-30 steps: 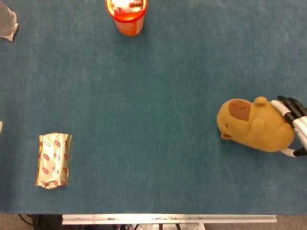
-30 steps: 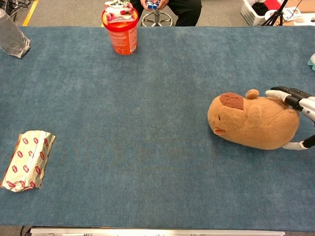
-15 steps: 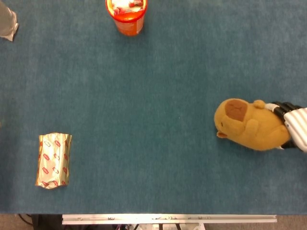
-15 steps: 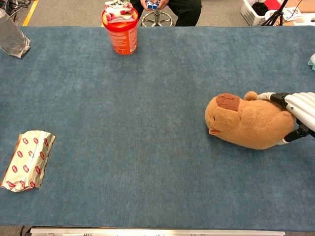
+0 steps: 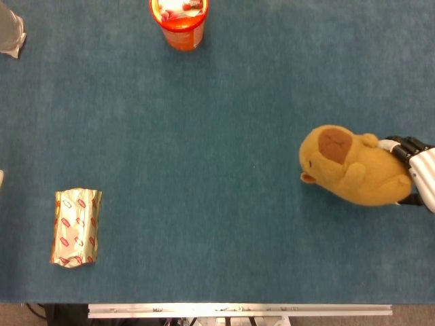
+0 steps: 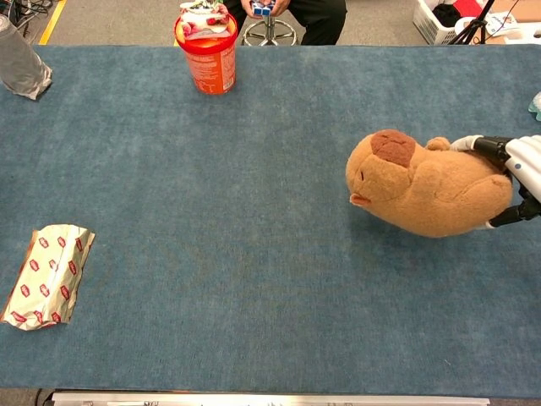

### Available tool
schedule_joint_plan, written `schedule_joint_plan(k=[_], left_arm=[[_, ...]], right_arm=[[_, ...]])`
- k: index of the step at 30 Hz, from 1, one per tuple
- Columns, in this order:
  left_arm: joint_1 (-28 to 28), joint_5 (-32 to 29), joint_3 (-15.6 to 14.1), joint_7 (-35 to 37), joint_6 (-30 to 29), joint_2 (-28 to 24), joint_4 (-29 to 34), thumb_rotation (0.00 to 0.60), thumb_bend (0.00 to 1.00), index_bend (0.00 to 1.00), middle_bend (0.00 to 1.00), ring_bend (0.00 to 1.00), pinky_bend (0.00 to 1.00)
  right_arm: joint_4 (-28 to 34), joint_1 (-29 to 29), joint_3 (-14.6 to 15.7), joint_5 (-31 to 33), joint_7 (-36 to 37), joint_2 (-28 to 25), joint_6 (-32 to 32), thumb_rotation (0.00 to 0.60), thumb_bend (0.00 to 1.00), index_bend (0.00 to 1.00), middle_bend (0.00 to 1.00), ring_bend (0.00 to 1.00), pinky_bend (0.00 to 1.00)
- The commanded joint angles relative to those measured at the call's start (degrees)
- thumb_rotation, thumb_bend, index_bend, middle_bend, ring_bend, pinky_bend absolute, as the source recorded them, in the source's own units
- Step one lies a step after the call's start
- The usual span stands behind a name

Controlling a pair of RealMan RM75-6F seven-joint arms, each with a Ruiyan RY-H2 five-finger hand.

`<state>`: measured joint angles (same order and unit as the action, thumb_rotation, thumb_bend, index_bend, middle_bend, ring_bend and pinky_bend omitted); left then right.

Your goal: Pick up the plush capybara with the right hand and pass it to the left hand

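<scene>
My right hand [image 6: 514, 179] grips the plush capybara [image 6: 427, 188] by its rear; the pass to my unseen left hand remains.

Head view: looks almost straight down on the table [image 5: 204, 136], near edge with metal rail [image 5: 238, 310] along the bottom, far side at top.

Chest view: lower and tilted forward, takes in the table's [image 6: 254, 169] far edge and floor beyond.

Shared: both views cover the same blue surface, with the orange tub [image 5: 179, 20] [image 6: 206, 52] at far centre-left, foil packet [image 5: 76, 227] [image 6: 47, 276] near left, capybara [image 5: 353, 175] [image 6: 423, 189] at right.
</scene>
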<state>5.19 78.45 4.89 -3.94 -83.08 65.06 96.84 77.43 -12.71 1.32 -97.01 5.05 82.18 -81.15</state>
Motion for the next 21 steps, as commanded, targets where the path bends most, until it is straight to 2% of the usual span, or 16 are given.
schedule_joint_plan(k=[1, 8, 16, 21], left_arm=[[0.7, 0.4, 0.4, 1.0, 1.0, -2.0, 4.4, 0.600, 0.26, 0.39, 0.31, 0.39, 0.53], [3.3, -1.8, 1.9, 1.5, 5.0, -5.2, 14.2, 0.600, 0.09, 0.28, 0.25, 0.32, 0.52], [7.2, -7.0, 4.4, 6.5, 11.6, -8.4, 25.9, 0.600, 0.06, 0.25, 0.18, 0.24, 0.44], [10.3, -10.7, 5.4, 9.5, 16.8, -9.0, 30.2, 0.600, 0.01, 0.22, 0.11, 0.17, 0.40]], right_arm=[[0.5, -0.5, -0.7, -1.1, -0.6, -0.4, -1.2, 0.600, 0.00, 0.68, 0.64, 0.64, 0.67], [1.0, -2.2, -1.9, -2.4, -1.3, -0.2, -2.1, 0.600, 0.00, 0.70, 0.64, 0.64, 0.67], [0.6, -4.3, -2.9, -4.4, -2.4, 0.9, -3.1, 0.600, 0.00, 0.70, 0.64, 0.64, 0.67], [0.2, -5.4, -3.7, -5.5, -2.8, 1.8, -4.5, 0.600, 0.00, 0.70, 0.64, 0.64, 0.67]])
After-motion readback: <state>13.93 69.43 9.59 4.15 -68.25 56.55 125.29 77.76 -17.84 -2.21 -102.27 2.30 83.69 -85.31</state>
